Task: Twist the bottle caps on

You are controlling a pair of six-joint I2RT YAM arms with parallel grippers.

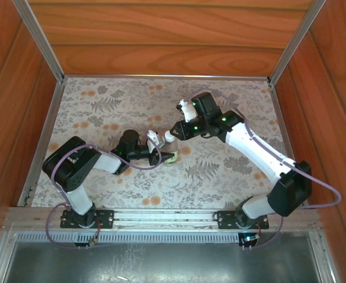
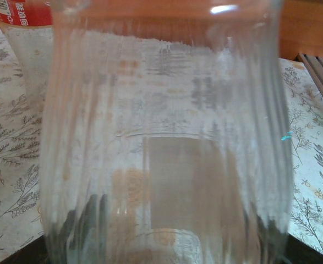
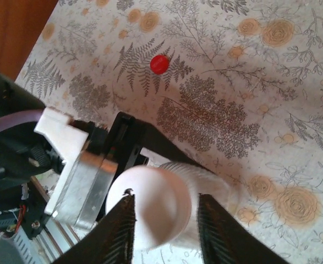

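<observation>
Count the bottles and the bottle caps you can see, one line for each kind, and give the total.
Bottles: 2 (near clear bottle, red-labelled bottle)
Caps: 2 (white cap, red cap)
Total: 4

Floral-print table cover [image 1: 102, 100], wooden walls [image 1: 161, 35] around; metal rail [image 1: 161, 217] along near edge, possibly aluminium.

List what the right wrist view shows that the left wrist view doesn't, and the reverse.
Right wrist, not left wrist: the red cap lying apart on its own, and the white cap sitting on the clear bottle between the right gripper's fingers. Left wrist, not right wrist: a second bottle with a red label, standing behind at upper left. Both: that clear bottle and the floral tablecloth.
</observation>
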